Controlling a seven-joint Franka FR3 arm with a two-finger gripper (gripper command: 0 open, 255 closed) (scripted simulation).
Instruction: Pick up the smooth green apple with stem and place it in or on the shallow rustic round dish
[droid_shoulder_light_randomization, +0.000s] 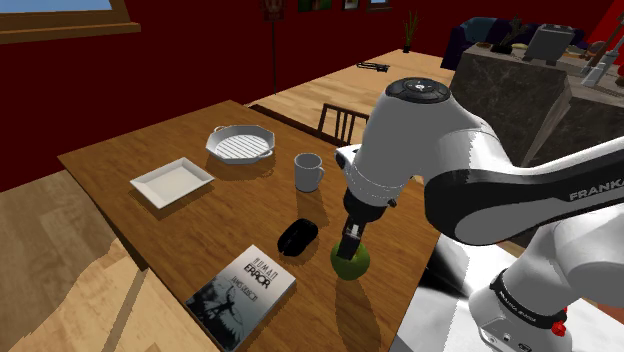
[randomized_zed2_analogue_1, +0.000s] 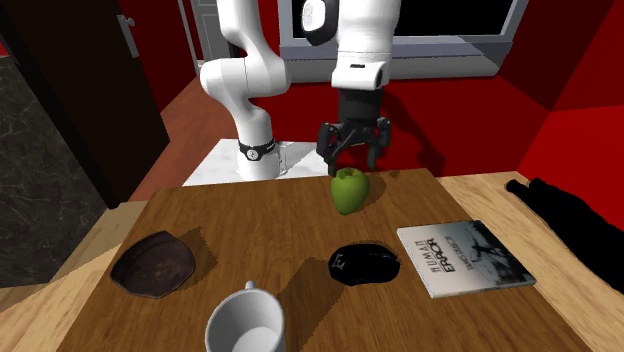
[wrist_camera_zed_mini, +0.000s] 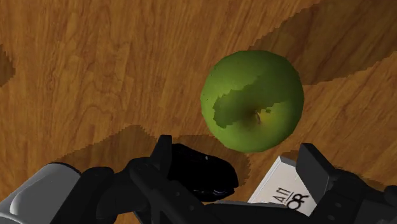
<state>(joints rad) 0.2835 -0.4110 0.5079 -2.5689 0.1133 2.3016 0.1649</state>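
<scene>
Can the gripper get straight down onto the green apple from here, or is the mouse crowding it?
Probably yes: the gripper hangs open just above the apple, and the black mouse lies apart from it, with bare table between.

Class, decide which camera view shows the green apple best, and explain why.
The wrist view: the green apple shows from above, whole, stem hollow included. In the shoulder view the gripper covers its top. The second exterior view shows its side, whole, just below the open gripper.
</scene>
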